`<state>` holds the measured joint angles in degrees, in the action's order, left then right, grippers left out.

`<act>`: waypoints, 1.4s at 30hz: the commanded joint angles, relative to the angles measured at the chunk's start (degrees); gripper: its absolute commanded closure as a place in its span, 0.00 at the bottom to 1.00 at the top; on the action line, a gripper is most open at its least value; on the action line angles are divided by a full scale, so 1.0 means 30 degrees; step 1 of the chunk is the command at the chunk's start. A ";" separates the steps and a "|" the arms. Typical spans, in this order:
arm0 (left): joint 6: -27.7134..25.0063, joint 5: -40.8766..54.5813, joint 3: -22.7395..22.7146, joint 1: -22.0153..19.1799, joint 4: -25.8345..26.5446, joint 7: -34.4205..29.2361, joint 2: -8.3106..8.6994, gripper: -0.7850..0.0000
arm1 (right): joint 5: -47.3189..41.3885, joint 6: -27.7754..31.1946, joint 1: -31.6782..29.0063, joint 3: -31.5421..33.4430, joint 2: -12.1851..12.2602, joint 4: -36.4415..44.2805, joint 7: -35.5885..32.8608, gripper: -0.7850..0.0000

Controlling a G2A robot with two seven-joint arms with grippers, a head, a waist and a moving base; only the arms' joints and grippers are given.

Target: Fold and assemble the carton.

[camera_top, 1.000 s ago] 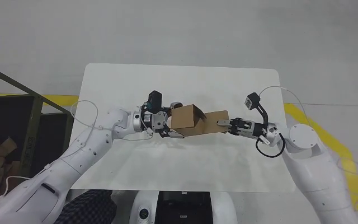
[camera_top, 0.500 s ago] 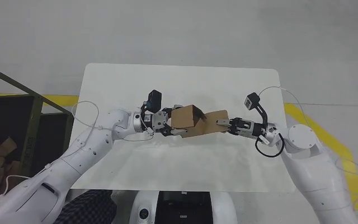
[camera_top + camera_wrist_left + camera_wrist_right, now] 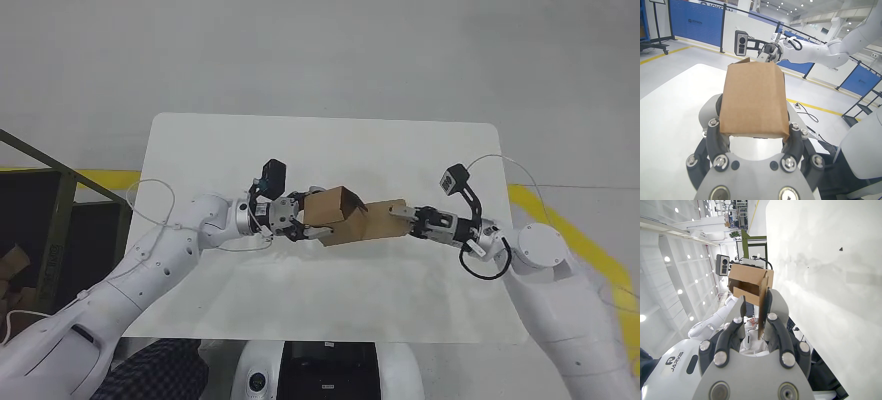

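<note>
A brown carton (image 3: 345, 215) is held above the middle of the white table (image 3: 330, 150), partly formed into a box, with its open end and a long flap toward the right arm. My left gripper (image 3: 297, 218) is shut on the carton's closed end; in the left wrist view the carton (image 3: 753, 98) sits between both fingers. In the right wrist view the flap runs edge-on between the fingers of my right gripper (image 3: 757, 294), touching one finger (image 3: 775, 302), with a gap to the other. The carton's open end (image 3: 747, 275) shows beyond it. The right gripper (image 3: 405, 220) is open.
A green metal rack (image 3: 40, 200) stands on the floor left of the table, with cardboard pieces (image 3: 15, 265) below it. Yellow floor tape (image 3: 530, 200) runs beside the table's right edge. Bare table surface lies all around the carton.
The left wrist has turned slightly with the carton in it. The right arm has shifted a little to the right along the flap.
</note>
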<state>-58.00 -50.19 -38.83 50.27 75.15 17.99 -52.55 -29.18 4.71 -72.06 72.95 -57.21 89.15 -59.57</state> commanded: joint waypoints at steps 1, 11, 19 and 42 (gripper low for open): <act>0.0000 -0.0024 0.0003 -0.0006 -0.0007 0.0109 0.0020 0.47 | -0.0653 0.0257 -0.0119 0.0120 -0.0014 -0.0171 -0.0176 0.04; 0.0000 -0.0362 -0.0009 0.0021 -0.0114 0.0839 0.0054 0.42 | -0.2904 0.1053 -0.0824 0.0448 -0.0175 -0.1981 0.0601 0.85; 0.0000 -0.0625 -0.0121 0.0075 -0.0205 0.1363 0.0038 0.40 | -0.2214 -0.0599 -0.1284 0.0388 -0.0160 -0.2420 0.1529 1.00; 0.0000 -0.1694 0.0634 -0.0660 -0.0376 -0.1196 -0.0576 0.39 | -0.0417 -0.0878 -0.0086 -0.0761 -0.0367 -0.0212 0.0683 1.00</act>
<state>-58.00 -55.29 -36.94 48.33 74.00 14.59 -54.22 -30.57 2.17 -72.45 70.86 -58.28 88.36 -57.44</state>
